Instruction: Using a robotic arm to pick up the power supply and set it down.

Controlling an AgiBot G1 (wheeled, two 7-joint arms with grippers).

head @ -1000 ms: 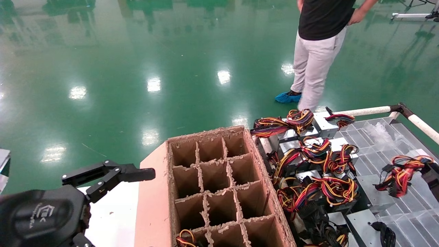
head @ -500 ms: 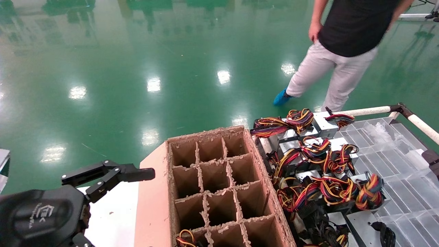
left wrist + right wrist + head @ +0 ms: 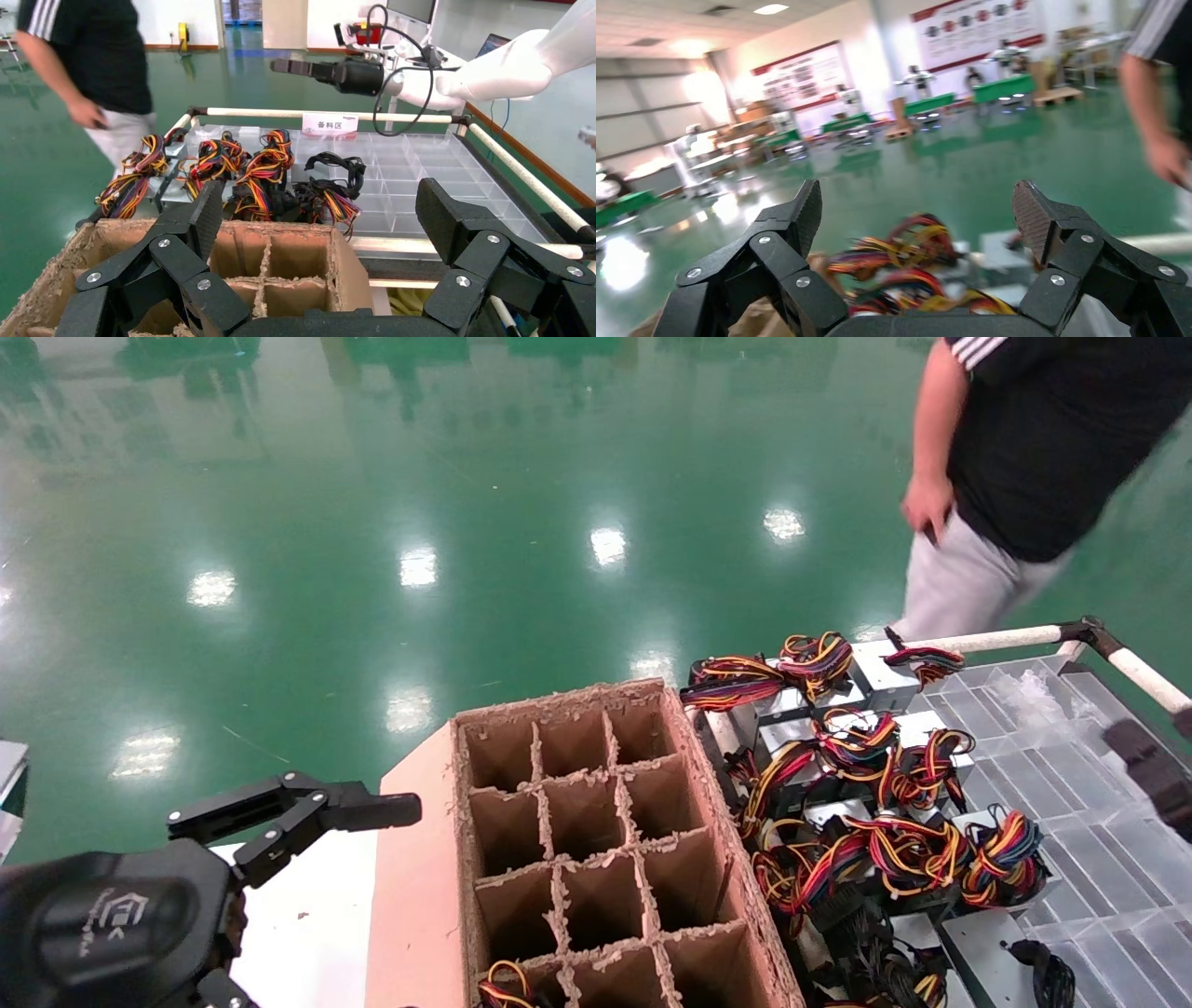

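Since earlier we released the power supply (image 3: 1001, 864) among its neighbours, right gripper (image 3: 919, 217) withdrawn, fingers apart; next needs another pick.

Rough frayed cardboard divider box (image 3: 596, 840), glossy green floor (image 3: 372, 523), silver metal power supply (image 3: 885, 677)

Glossy green floor (image 3: 372, 523), ceiling-light reflections.

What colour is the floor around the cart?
Glossy green floor, with bright light reflections; the head view shows it best.
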